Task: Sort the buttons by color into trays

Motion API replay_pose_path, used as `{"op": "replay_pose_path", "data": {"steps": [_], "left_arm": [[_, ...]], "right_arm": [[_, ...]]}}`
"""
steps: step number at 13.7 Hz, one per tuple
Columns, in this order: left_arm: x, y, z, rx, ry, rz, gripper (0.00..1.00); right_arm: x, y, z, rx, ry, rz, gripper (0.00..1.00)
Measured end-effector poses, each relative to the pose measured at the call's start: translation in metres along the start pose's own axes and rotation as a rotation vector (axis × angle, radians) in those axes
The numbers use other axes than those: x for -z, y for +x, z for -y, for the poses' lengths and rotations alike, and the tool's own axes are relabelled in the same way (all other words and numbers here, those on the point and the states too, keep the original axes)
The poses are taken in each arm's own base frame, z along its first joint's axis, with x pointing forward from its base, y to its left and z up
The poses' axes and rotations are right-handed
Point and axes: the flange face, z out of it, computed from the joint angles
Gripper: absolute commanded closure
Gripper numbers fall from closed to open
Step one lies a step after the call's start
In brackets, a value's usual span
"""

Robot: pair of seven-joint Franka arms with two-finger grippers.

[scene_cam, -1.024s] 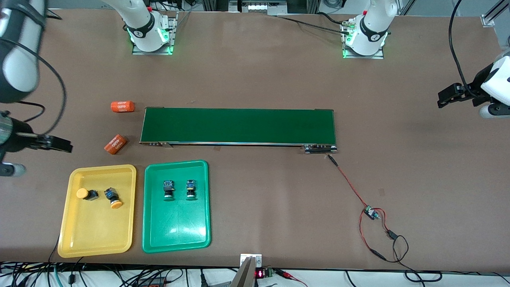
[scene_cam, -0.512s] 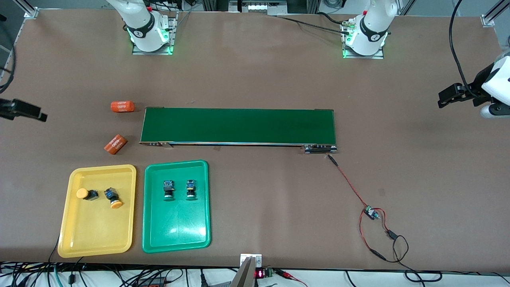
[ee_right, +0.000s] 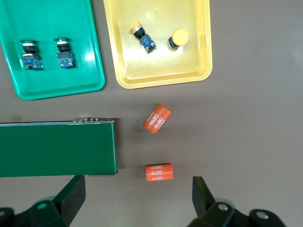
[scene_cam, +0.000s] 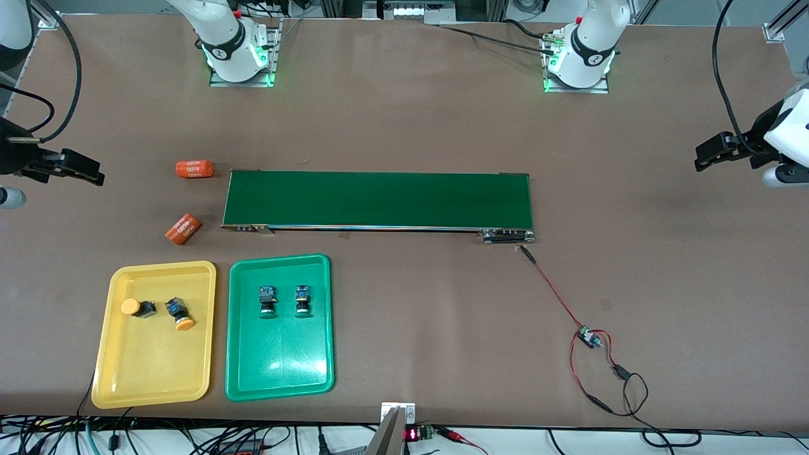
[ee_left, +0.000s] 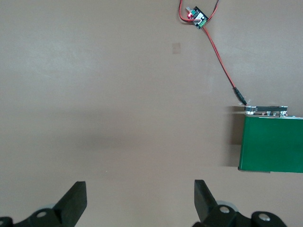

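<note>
Two yellow-capped buttons [scene_cam: 138, 308] [scene_cam: 179, 313] lie in the yellow tray [scene_cam: 152, 366]. In the green tray [scene_cam: 278, 360] beside it lie two green-capped buttons [scene_cam: 267, 299] [scene_cam: 303, 299]. The right wrist view shows both trays, the yellow tray [ee_right: 161, 66] and the green tray [ee_right: 57, 78], with the buttons in them. My right gripper [scene_cam: 95, 175] [ee_right: 137, 198] hangs open and empty over the table at the right arm's end, above an orange cylinder [ee_right: 159, 172]. Over bare table at the left arm's end, my left gripper [scene_cam: 700, 158] [ee_left: 140, 198] is open and empty.
A long dark green conveyor belt [scene_cam: 378, 200] lies mid-table, farther from the front camera than the trays. Two orange cylinders [scene_cam: 194, 169] [scene_cam: 183, 229] lie off its end toward the right arm. A red wire runs to a small circuit board [scene_cam: 589, 337].
My right gripper has swung from beside the yellow tray away from the front camera, to beside the orange cylinders. The left arm and the buttons have not moved.
</note>
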Motion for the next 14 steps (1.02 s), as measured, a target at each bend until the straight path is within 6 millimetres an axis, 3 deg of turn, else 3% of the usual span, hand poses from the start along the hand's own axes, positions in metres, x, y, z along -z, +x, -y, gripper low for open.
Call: {"op": "replay_pose_path", "data": {"steps": [4,9,14], "left_arm": [[0.0,0.0,0.0,0.0,0.0,0.0,0.0],[0.0,0.0,0.001,0.001,0.0,0.0,0.0],[0.0,0.0,0.001,0.001,0.0,0.0,0.0]], "right_arm": [[-0.007,-0.01,-0.008,-0.012,0.003,-0.022,0.0],[0.001,-0.038,-0.008,0.028,0.006,-0.049,0.0],[0.007,-0.041,-0.007,0.023,0.004,-0.052,0.0]]}}
